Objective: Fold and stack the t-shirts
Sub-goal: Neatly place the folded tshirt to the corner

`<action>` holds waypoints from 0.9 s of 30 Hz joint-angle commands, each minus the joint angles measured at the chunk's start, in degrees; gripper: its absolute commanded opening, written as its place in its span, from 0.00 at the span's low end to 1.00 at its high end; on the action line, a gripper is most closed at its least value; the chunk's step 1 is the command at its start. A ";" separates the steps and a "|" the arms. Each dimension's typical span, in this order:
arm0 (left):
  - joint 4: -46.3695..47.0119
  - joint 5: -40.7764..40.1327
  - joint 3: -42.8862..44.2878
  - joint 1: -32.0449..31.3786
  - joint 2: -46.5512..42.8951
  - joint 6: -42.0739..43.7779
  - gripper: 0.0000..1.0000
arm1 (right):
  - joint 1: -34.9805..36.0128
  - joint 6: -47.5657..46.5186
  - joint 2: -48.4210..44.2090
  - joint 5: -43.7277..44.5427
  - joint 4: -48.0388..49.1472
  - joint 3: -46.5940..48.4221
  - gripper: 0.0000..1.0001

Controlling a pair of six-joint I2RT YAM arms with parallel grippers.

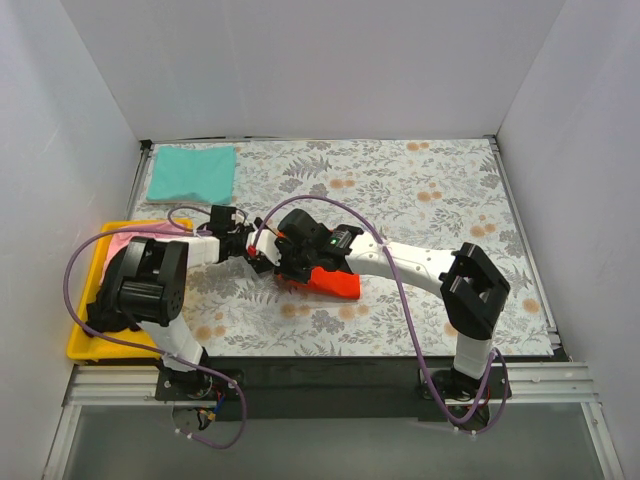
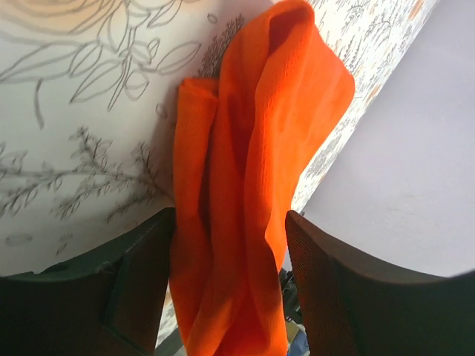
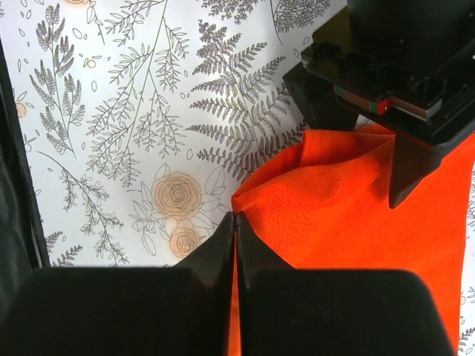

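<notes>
Your orange-red t-shirt (image 1: 335, 283) sits mid floral cloth (image 1: 450, 190), limp and light (it will sag); right gripper (image 3: 235, 222) is pinched tight on its edge, left gripper (image 2: 228, 219) is closing on a bunched fold, so take hems, not middles

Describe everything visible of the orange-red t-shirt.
The orange-red t-shirt is bright, finely textured soft cloth, bunched into folds, not flat. It lies near the middle of the floral cloth and is only partly visible from above. The right claw is shut on its edge; the left claw straddles a thick gathered fold, grip unclear. No sleeves or collar show.
</notes>
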 commanded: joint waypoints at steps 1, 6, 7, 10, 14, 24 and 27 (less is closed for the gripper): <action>3.73 0.34 1.78 -1.35 1.39 -1.41 0.58 | 0.24 0.93 -1.04 -1.46 1.83 1.80 0.01; 4.62 -0.44 2.66 -1.62 1.74 -1.94 0.44 | 0.24 2.07 -0.69 -1.63 1.83 2.33 0.01; 4.44 -0.10 3.19 -1.71 1.39 -1.15 0.40 | 0.24 2.25 -0.52 -1.81 1.74 2.50 0.01; -2.73 -1.48 9.06 -1.80 0.69 6.89 0.15 | 0.16 4.09 -0.60 -2.07 1.13 3.21 0.05; -15.31 -7.99 17.42 -1.71 0.25 20.45 0.00 | -4.23 8.83 -1.83 -10.39 -0.45 2.77 0.45; -34.66 -25.58 43.16 -0.31 9.20 50.78 0.01 | -21.71 9.81 -10.43 -15.52 -3.62 -2.32 0.98; -34.67 -27.07 50.63 0.92 11.67 58.84 0.00 | -24.62 9.28 -13.07 -14.29 -3.80 -4.69 0.98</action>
